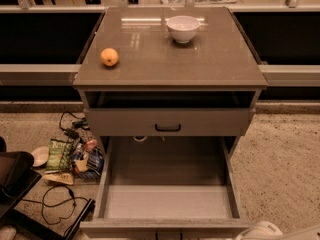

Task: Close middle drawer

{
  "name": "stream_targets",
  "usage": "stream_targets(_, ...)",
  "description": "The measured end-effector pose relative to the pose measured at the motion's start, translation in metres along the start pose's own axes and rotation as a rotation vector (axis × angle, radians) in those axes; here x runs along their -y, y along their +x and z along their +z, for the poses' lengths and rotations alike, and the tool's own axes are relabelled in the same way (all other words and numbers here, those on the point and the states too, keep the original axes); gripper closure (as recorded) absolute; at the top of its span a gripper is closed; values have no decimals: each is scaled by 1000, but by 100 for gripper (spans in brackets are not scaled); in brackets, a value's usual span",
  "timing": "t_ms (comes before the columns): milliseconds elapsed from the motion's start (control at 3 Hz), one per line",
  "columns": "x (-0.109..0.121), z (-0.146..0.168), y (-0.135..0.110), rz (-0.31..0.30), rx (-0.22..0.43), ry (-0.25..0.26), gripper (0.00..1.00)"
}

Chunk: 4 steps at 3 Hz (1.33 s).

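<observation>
The middle drawer (167, 201) is pulled far out toward me. Its long plain grey interior has a small white thing at the back, and its low front panel (160, 228) lies along the bottom edge of the view. Above it, a similar grey drawer with a taller front (167, 121) and a black loop handle (167, 128) stands only slightly out under the cabinet top. My gripper itself is out of view. Only a white rounded part of my arm (262, 231) shows at the bottom right, just beside the open drawer's front right corner.
On the cabinet top (200, 64) are an orange (109, 57) at the left and a white bowl (183, 28) at the back. Snack bags and cables (70, 156) litter the floor to the left, next to a dark case (15, 176). Carpet (280, 164) lies to the right.
</observation>
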<state>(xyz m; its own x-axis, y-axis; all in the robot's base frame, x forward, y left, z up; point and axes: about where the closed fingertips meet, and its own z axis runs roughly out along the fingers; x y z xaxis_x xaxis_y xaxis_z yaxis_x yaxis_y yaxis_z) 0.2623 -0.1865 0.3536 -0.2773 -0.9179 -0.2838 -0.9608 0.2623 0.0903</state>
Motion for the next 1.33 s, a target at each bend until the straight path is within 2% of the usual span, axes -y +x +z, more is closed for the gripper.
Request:
stream_targets(333, 27, 9, -27, -78, 10, 16, 100)
stream_targets(667, 55, 3, -40, -114, -9, 54, 100)
stream_targets(1000, 55, 3, -40, -114, -9, 54, 100)
stream_targets(1333, 71, 8, -45, -104, 18, 79, 100)
